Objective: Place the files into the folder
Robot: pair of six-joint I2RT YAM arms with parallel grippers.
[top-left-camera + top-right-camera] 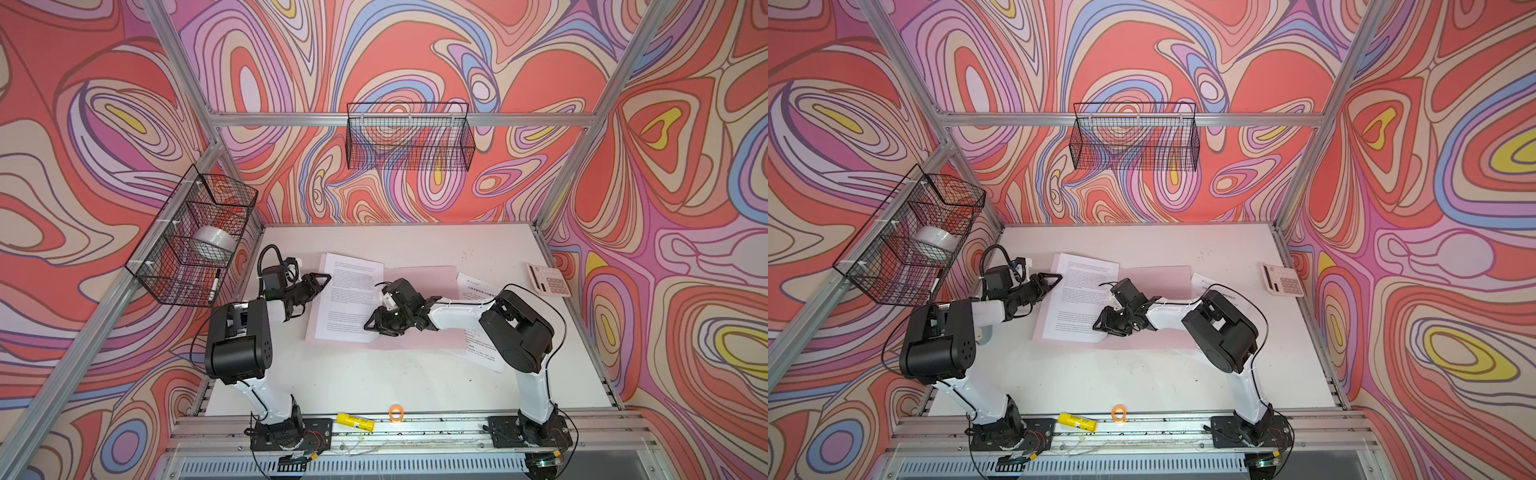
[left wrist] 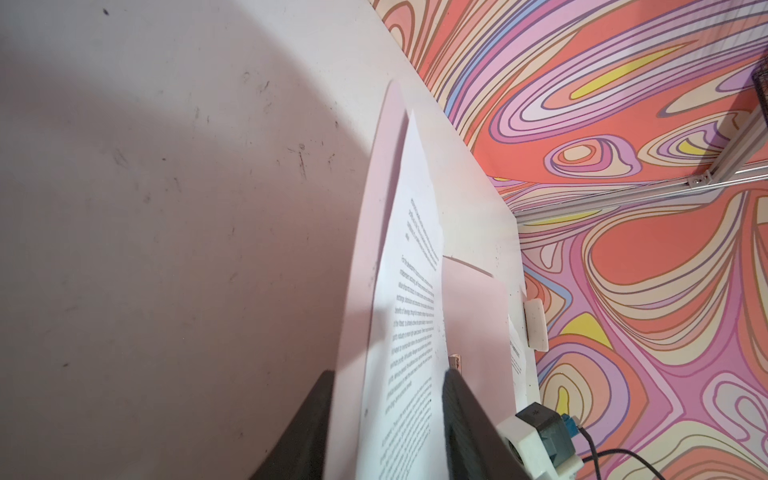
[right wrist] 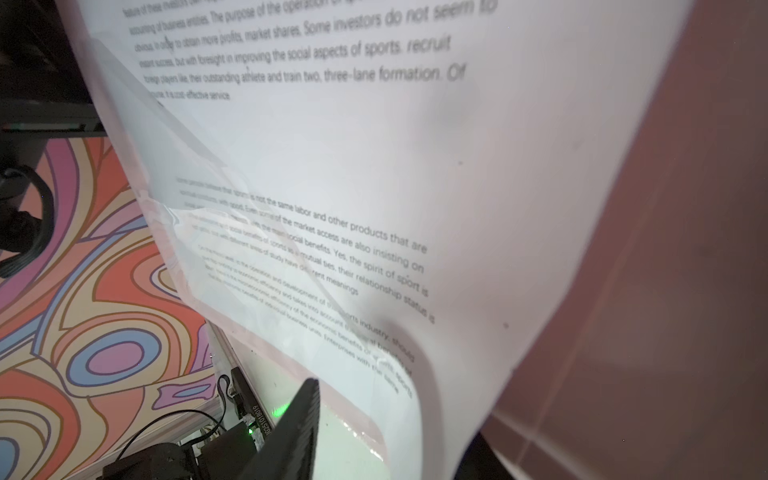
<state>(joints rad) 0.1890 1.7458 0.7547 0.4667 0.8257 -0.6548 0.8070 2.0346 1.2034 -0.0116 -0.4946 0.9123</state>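
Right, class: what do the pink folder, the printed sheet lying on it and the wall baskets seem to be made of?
The folder looks like thin plastic: pale pink, smooth, slightly glossy. The sheet is matte white paper, printed, curling softly. The baskets seem black coated metal wire: thin rods in open grid.

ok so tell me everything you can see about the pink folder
The folder is thin, pale pink plastic, lying open in the middle of the table, about twice as wide as the printed sheet covering its left half. Its right half is bare. The right gripper hangs over its middle, at the sheet's edge. In the left wrist view its left edge looks raised with the sheet, between the left gripper fingers.
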